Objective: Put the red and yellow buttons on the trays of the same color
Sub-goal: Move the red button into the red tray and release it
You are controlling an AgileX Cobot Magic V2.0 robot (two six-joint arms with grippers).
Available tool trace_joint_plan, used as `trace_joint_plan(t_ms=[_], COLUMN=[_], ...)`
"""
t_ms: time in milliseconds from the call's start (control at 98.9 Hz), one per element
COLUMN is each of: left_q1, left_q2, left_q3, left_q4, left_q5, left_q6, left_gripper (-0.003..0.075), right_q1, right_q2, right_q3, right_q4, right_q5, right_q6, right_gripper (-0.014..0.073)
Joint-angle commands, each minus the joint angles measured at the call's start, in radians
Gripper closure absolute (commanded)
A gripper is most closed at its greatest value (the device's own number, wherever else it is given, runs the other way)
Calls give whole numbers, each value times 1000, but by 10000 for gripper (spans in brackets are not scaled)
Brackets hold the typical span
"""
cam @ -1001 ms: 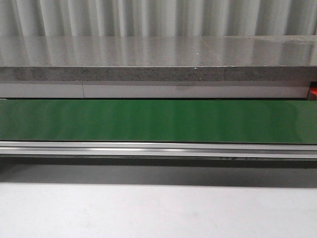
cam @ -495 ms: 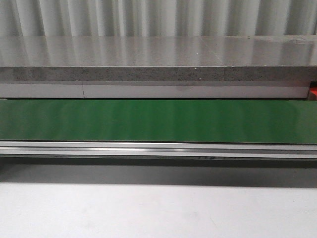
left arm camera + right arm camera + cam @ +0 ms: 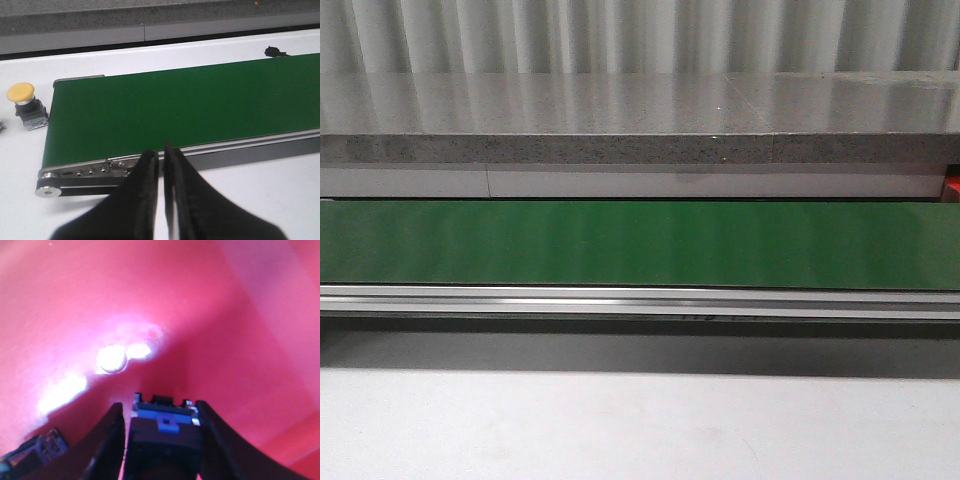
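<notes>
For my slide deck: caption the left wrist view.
Left gripper, fingers closed, hovers beside the green conveyor belt; a yellow button stands off its end.

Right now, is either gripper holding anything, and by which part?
The right gripper holds a button by the sides of its dark body, over the red tray. The left gripper is shut, empty.

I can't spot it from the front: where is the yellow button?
Only the left wrist view shows the yellow button: it stands on the white table, just beyond the green belt's end.

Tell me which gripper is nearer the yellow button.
Left. The left gripper hangs over the belt's near rail, the yellow button off the belt's end. The right gripper holds a button body over the red tray, no yellow button in view.
</notes>
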Motion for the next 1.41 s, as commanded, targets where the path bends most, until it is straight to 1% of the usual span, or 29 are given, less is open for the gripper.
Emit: trace_joint_plan(t_ms=[0,101,172,455,637,687,708,758,768,778,809,859,879,920,970,1011,1041,1071,1082,1092,1112,1142,1162,1203,1213,1304,1395], left_q1=[-7,-7,-7,-7,-7,-7,-7,-7,-7,-7,-7,-7,-7,-7,-7,-7,-7,-7,-7,-7,-7,-7,-7,-7,-7,-7,-7], left_q2=[3,3,3,3,3,3,3,3,3,3,3,3,3,3,3,3,3,3,3,3,3,3,3,3,3,3,3], left_q3=[-26,-26,-26,-26,-26,-26,-26,-26,-26,-26,-26,-26,-26,-26,-26,-26,-26,-26,-26,-26,-26,-26,-26,-26,-26,-26,-26], left_q4=[-14,-14,-14,-14,-14,-14,-14,-14,-14,-14,-14,-14,-14,-14,-14,-14,-14,-14,-14,-14,-14,-14,-14,-14,-14,-14,-14], left_q5=[-73,-73,-73,-73,-73,-73,-73,-73,-73,-73,-73,-73,-73,-73,-73,-73,-73,-73,-73,-73,-73,-73,-73,-73,-73,-73,-73], left_q6=[-4,-4,-4,-4,-4,-4,-4,-4,-4,-4,-4,-4,-4,-4,-4,-4,-4,-4,-4,-4,-4,-4,-4,-4,-4,-4,-4], left_gripper=[726,726,726,726,726,726,726,726,726,726,726,726,726,726,726,726,726,726,726,726,726,726,726,726,726,726,726], right_q1=[-5,-5,-5,-9,-10,-11,-11,-11,-11,-11,-11,-11,-11,-11,-11,-11,-11,-11,-11,-11,-11,-11,-11,-11,-11,-11,-11], right_q2=[-62,-59,-59,-65,-63,-63,-63,-63,-63,-63,-63,-63,-63,-63,-63,-63,-63,-63,-63,-63,-63,-63,-63,-63,-63,-63,-65], right_q3=[-36,-36,-37,-39,-39,-39,-39,-39,-39,-39,-39,-39,-39,-39,-39,-39,-39,-39,-39,-39,-39,-39,-39,-39,-39,-39,-39], right_q4=[4,5,5,5,-27,-27,-27,-27,-27,-27,-27,-27,-27,-27,-27,-27,-27,-27,-27,-27,-27,-27,-27,-27,-27,-27,-27], right_q5=[-27,-28,-32,-42,-37,-40,-42,-42,-42,-42,-42,-44,-44,-45,-44,-44,-44,-44,-44,-44,-44,-43,-43,-43,-43,-44,-49], right_q6=[-6,-6,-6,-7,-20,-26,-29,-33,-33,-33,-33,-32,-32,-32,-32,-32,-32,-32,-32,-32,-32,-32,-32,-32,-32,-32,-32], right_gripper=[365,142,71,66,66,90,118,237,280,302,407,512,531,531,495,426,361,261,239,196,153,53,1,-69,-75,-37,-29])
